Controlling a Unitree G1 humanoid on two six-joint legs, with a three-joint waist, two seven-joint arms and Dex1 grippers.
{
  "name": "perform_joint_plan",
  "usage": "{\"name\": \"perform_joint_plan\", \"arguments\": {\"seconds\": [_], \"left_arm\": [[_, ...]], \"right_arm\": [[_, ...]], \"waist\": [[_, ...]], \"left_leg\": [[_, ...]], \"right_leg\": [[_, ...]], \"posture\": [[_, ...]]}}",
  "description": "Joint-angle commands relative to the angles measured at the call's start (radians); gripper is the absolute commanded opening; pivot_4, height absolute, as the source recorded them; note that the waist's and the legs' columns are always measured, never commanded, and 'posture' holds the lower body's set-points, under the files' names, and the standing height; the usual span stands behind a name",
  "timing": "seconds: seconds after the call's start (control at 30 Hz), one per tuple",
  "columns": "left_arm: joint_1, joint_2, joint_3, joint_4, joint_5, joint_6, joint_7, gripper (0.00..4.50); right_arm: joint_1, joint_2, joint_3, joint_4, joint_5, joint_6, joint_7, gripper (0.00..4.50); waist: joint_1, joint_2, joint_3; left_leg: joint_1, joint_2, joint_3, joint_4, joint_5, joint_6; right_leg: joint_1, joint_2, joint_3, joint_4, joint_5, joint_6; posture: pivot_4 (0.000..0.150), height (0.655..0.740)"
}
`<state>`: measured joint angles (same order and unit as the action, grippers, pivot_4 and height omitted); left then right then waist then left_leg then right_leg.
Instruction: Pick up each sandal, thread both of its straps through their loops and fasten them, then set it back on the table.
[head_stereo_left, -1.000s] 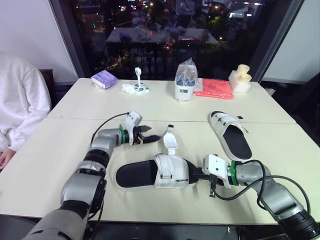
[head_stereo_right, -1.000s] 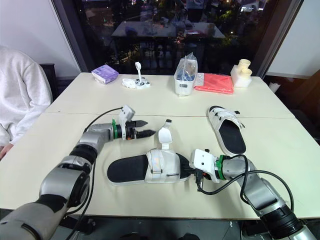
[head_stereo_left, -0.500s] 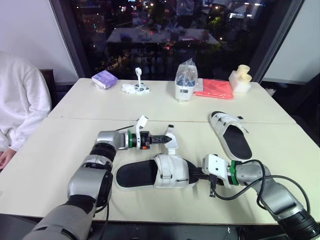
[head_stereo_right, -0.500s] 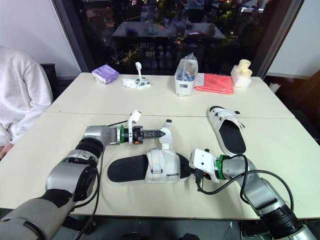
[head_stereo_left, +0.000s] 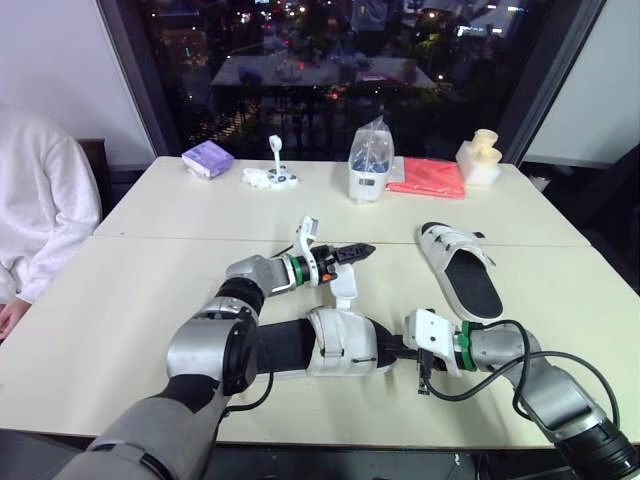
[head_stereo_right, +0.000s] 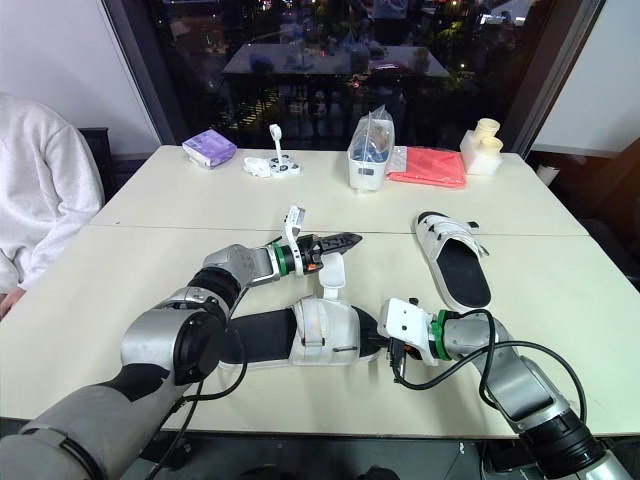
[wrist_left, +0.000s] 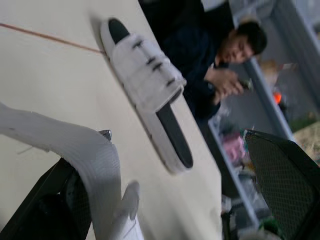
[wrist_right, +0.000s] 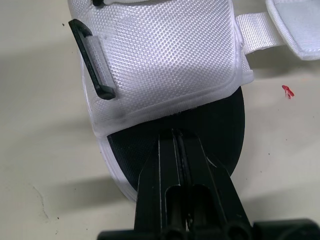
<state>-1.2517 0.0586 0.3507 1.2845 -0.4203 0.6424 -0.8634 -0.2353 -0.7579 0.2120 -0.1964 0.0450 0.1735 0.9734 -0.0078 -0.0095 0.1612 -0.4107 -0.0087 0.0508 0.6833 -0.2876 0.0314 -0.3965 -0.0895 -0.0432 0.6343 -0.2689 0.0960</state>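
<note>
Left gripper (head_stereo_left: 352, 251) wide open, nothing clamped, loose strap (head_stereo_left: 343, 281) draped against one finger. Just below that gripper, near sandal (head_stereo_left: 340, 342) flat on tabletop (head_stereo_left: 130, 300). Right gripper (wrist_right: 175, 132) fully closed, tips pressed on black footbed at the sandal's end, pinning rather than clamping by the look of it. Well beyond that gripper, second sandal (head_stereo_left: 460, 268), straps apparently fastened.

Likely trouble: strap sliding off the open finger before closure; sandal skidding under a pull, with mere pressure from the closed tips.

Smooth cream tabletop, probably little grip. Dark window behind, clutter along the far edge, person's white sleeve (head_stereo_left: 40, 210) beyond the left arm.
</note>
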Motion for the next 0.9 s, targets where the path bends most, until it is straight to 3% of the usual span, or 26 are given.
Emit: {"name": "perform_joint_plan", "arguments": {"seconds": [0.03,0.27,0.4,0.57,0.7,0.8,0.9], "left_arm": [[-0.062,0.001,0.052,-0.014,-0.041,-0.024,0.001,4.44],[-0.084,0.028,0.088,-0.012,-0.049,-0.026,-0.012,4.44],[-0.090,0.046,0.082,-0.022,-0.041,-0.024,-0.043,2.67],[-0.100,0.067,0.040,-0.053,-0.020,-0.007,-0.134,0.04],[-0.073,0.068,-0.082,-0.195,0.005,0.009,-0.369,0.04],[0.045,0.074,-0.245,-0.480,0.005,0.005,-0.565,0.04],[0.223,0.113,-0.437,-0.830,0.035,-0.065,-0.673,0.04]], "right_arm": [[0.010,0.001,0.007,-0.004,-0.015,0.013,-0.003,0.00],[0.009,0.001,0.009,-0.003,-0.016,0.011,-0.004,0.00],[0.006,0.003,0.010,0.000,-0.016,0.010,-0.003,0.00],[0.007,0.003,0.012,0.002,-0.017,0.007,-0.001,0.00],[0.007,0.004,0.014,0.003,-0.016,0.007,0.001,0.00],[0.006,0.004,0.015,0.004,-0.016,0.008,0.003,0.00],[0.005,0.002,0.017,0.005,-0.018,0.006,0.004,0.00]], "waist": [[0.000,0.000,0.000],[0.000,0.000,0.000],[-0.001,0.000,0.000],[-0.001,0.000,0.000],[-0.002,0.000,0.000],[-0.003,0.001,0.000],[-0.006,0.001,-0.001]], "left_leg": [[0.000,0.000,0.000,0.000,0.000,0.000],[0.000,0.000,0.000,0.000,0.001,-0.002],[0.000,0.000,0.001,0.000,0.002,-0.003],[0.000,0.000,0.001,0.000,0.002,-0.003],[0.000,0.000,0.001,0.000,0.002,-0.003],[0.000,0.000,0.002,0.000,0.002,-0.004],[0.001,0.001,0.002,-0.001,0.003,-0.005]], "right_leg": [[0.000,0.000,0.000,0.000,0.000,0.000],[0.000,0.001,0.000,0.000,0.000,0.000],[0.000,0.002,0.000,0.000,0.000,0.000],[0.000,0.002,0.000,0.000,0.000,0.000],[0.000,0.002,-0.001,0.000,0.000,0.000],[0.000,0.003,0.000,0.000,0.000,0.000],[0.000,0.002,0.003,0.000,0.000,0.000]], "posture": [[0.150,0.7400],[0.150,0.7400],[0.150,0.7400],[0.150,0.7400],[0.150,0.7400],[0.150,0.7400],[0.150,0.7400]]}}
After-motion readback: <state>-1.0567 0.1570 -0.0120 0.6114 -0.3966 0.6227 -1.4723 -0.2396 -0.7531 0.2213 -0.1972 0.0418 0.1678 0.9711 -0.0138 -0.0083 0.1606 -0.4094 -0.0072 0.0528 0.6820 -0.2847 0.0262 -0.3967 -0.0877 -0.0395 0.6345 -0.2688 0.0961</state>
